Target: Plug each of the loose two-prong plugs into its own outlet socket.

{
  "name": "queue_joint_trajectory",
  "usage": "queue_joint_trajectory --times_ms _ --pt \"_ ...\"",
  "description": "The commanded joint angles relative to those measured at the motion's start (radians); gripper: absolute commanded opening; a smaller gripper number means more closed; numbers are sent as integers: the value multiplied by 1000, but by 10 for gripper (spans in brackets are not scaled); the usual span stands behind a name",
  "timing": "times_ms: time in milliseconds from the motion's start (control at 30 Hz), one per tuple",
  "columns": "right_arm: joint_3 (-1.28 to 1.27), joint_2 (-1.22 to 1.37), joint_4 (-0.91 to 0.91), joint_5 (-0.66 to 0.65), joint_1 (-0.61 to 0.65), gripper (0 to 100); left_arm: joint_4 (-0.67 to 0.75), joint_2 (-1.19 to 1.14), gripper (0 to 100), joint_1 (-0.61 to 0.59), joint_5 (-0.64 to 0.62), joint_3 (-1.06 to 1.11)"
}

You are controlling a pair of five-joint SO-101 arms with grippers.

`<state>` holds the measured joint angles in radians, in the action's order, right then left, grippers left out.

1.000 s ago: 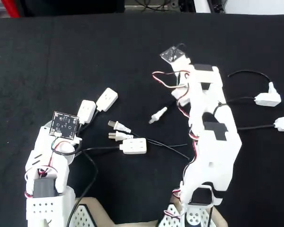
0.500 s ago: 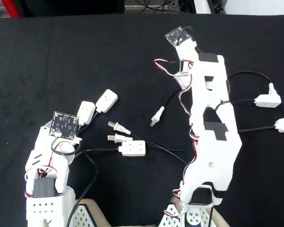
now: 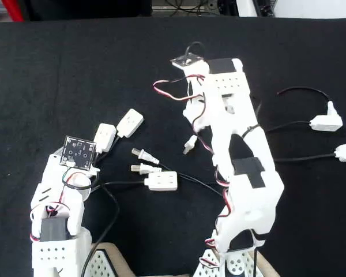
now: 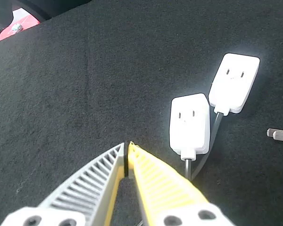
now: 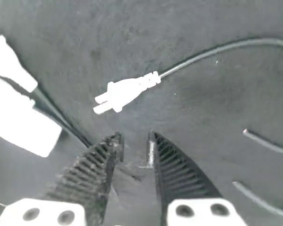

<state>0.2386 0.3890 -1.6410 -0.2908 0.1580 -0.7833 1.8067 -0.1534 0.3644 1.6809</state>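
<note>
Right pincer [image 5: 133,137], slightly open and empty, hangs just beside a loose plug [image 5: 125,92], probably lining up a grasp. Left pincer [image 4: 127,147], closed on nothing, sits near 2 sockets [image 4: 190,123] left of that plug.

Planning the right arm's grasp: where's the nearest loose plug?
Right wrist view: the two-prong plug lies just ahead of the right tool, on the table.
</note>
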Motion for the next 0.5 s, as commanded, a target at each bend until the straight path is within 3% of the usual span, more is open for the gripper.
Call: queue_joint_trajectory --times_ms 0,167,333,467 --pt "53 13 46 146 14 96 -3 5 30 -5 6 18" --pt "51 53 110 382 44 106 -5 5 30 -5 6 18" --pt "51 90 115 597 43 190 -5 5 30 -5 8 18" --pt "53 116 117 651 46 197 -5 5 30 -5 8 18"
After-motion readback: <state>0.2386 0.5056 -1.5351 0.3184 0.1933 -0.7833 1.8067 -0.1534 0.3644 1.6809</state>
